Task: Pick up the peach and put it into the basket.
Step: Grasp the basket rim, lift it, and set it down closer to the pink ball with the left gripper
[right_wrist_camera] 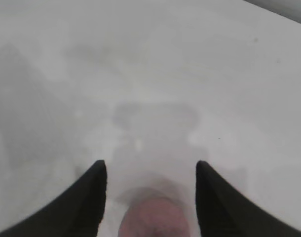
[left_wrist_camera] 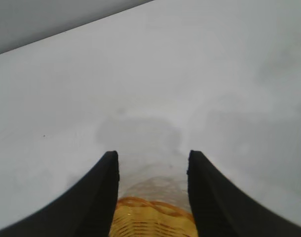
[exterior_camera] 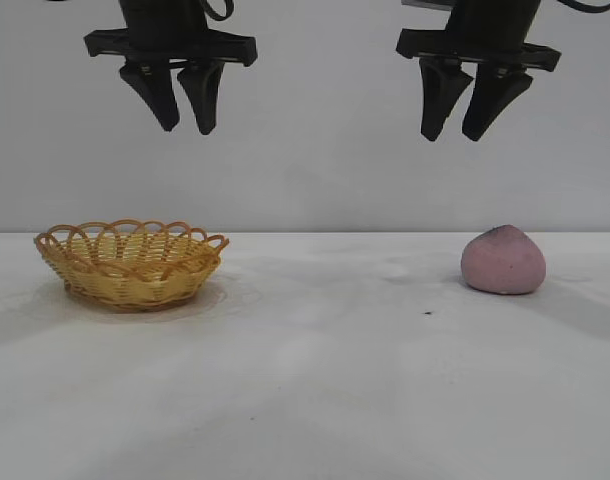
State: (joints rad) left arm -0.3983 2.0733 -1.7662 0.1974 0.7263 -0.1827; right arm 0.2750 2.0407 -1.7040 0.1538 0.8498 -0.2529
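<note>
Two grippers hang high over the white counter (exterior_camera: 315, 400), both with much free air under them. The left gripper (exterior_camera: 187, 128) is above the basket (exterior_camera: 131, 263), its black fingers (left_wrist_camera: 98, 197) partly apart and holding nothing. The right gripper (exterior_camera: 461, 135) is above the peach (exterior_camera: 503, 260), a little toward the middle of the counter; it is also partly open and empty.

The basket stands at the left part of the counter, the peach at the right part, and they are well apart. Between them the counter is bare, except for one tiny dark speck (exterior_camera: 428, 313) in front of the peach. The back edge of the counter meets a plain pale wall (exterior_camera: 315, 150) behind both things. In front of them the counter goes on to the lower border of the exterior view.

The peach is dusty pink and matte, rounded, with a darker, slightly pointed top. It rests directly on the counter and touches nothing else. In the right wrist view it (right_wrist_camera: 155, 219) shows between the two fingers (right_wrist_camera: 89, 202), far under them. The basket is yellow-orange wicker, shallow, with an open looped rim, and it is much wider than the peach.
</note>
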